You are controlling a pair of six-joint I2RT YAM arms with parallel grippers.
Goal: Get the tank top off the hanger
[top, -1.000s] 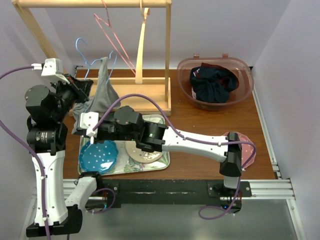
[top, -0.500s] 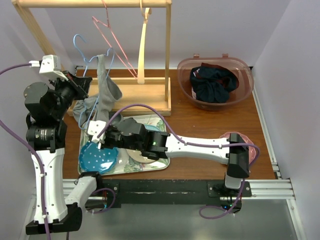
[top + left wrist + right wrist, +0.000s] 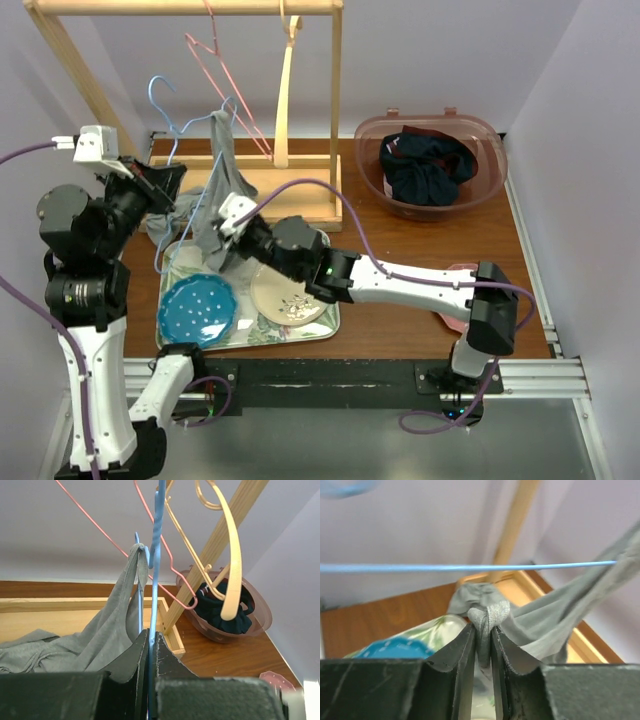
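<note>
The left fingers point(image 3: 151, 634) are closed tight on the thin wire of the blue hanger point(image 3: 156, 555), holding it upright at the far left of the tabletop point(image 3: 400, 240), just in front of the wooden rack point(image 3: 335, 100). The grey tank top point(image 3: 212, 185) is on that hanger: one strap is looped over the wire near its top, and the rest sags down and to the left, pooling by the base of the rack and the far-left corner of the tray point(image 3: 330, 320).

The right arm reaches across from the right, and the right fingers point(image 3: 482, 629) are opening to let go of a bunched fold of the grey fabric with only the cloth between them. The fabric runs taut from that fold up toward the blue wire crossing above it.

On the tray sit a blue plate point(image 3: 198, 310) and, beside it on the right, a beige plate point(image 3: 285, 298). A pink wire hanger point(image 3: 225, 75) and a pale wooden hanger point(image 3: 285, 100) dangle from the rack's top bar. Far right, a translucent basket point(image 3: 490, 135) holds dark clothes point(image 3: 428, 165).
</note>
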